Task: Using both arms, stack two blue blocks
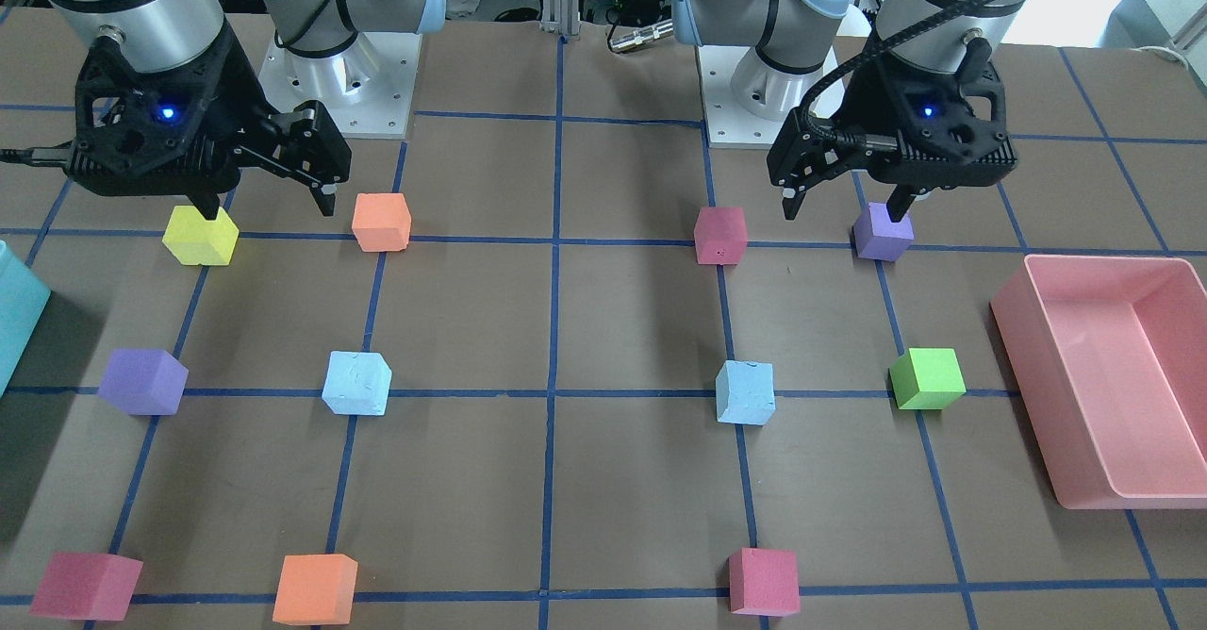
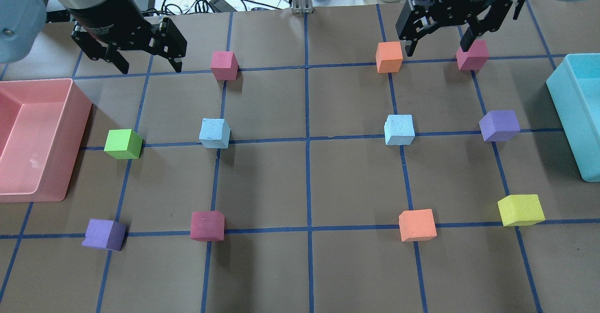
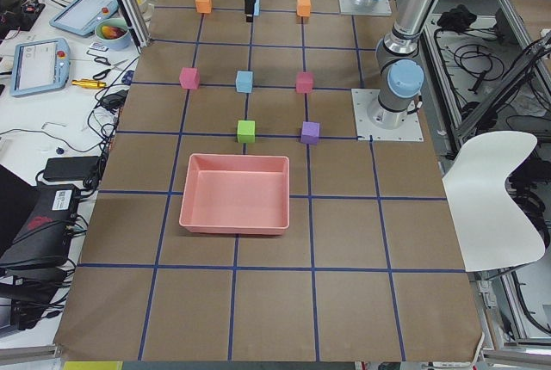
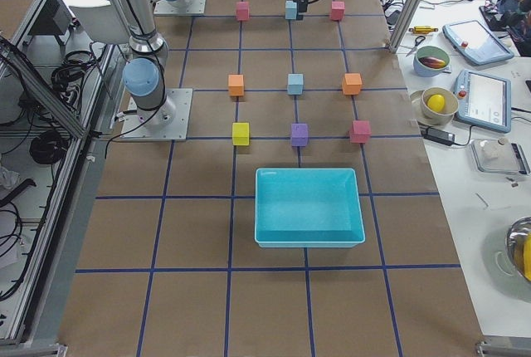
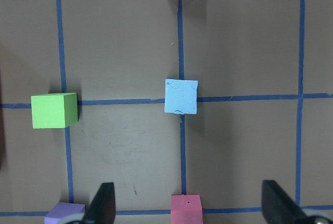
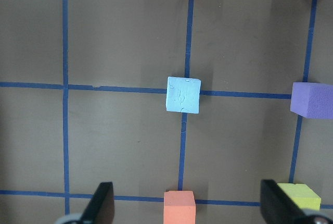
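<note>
1. Brown table (image 2: 262, 186) gridded with blue tape, coloured cubes on the crossings
2. Middle row: left blue block (image 2: 214, 133) and right blue block (image 2: 399, 130), well apart, both on the table, unstacked
3. Farther in the overhead view, left gripper (image 2: 150, 67) and right gripper (image 2: 437, 48) hang high, jaws spread wide, holding nothing
4. Likely the start: a gripper must next drop over its block and close

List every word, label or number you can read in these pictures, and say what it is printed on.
Too blurred to read: white print on the right gripper, on its black body, overhead view.
On the left gripper: similar white print, too blurred to read.
On the handheld screens on the side bench: too small to read.
</note>
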Tool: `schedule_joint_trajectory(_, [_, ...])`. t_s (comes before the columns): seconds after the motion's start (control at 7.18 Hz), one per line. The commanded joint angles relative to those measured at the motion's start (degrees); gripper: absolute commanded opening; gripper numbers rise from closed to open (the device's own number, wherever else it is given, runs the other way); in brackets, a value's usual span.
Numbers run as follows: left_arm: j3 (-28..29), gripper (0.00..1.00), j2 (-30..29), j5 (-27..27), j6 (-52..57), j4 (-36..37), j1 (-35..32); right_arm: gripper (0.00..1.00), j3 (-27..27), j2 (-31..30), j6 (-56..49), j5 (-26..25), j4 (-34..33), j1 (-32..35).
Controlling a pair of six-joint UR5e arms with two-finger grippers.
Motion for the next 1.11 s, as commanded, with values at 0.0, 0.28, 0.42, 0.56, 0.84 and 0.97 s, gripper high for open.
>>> schedule_joint_trajectory(0.0, [0.0, 1.0, 0.0, 0.0, 0.0, 0.0, 0.0, 1.0, 0.9, 1.3, 0.0, 0.0, -0.5, -0.1])
schedule_joint_trajectory(0.28, [0.0, 1.0, 0.0, -0.1, 0.0, 0.0, 0.0, 1.0, 7.3, 4.7, -0.2, -0.1, -7.9, -0.7])
schedule_joint_trajectory(0.42, [0.0, 1.0, 0.0, -0.1, -0.1, 0.0, 0.0, 1.0, 12.6, 7.0, -0.3, -0.4, -16.0, -0.9])
schedule_joint_trajectory(0.56, [0.0, 1.0, 0.1, -0.2, -0.1, 0.0, 0.0, 1.0, 19.1, 9.2, -1.8, -0.7, -26.7, -1.7])
schedule_joint_trajectory(0.84, [0.0, 1.0, 0.0, -0.1, -0.1, 0.0, 0.0, 1.0, 27.6, 13.4, -2.2, 0.0, -39.1, -3.2])
schedule_joint_trajectory(0.97, [0.0, 1.0, 0.0, -0.1, -0.1, 0.0, 0.0, 0.98, 28.6, 15.6, -2.0, 0.3, -41.0, -3.1])
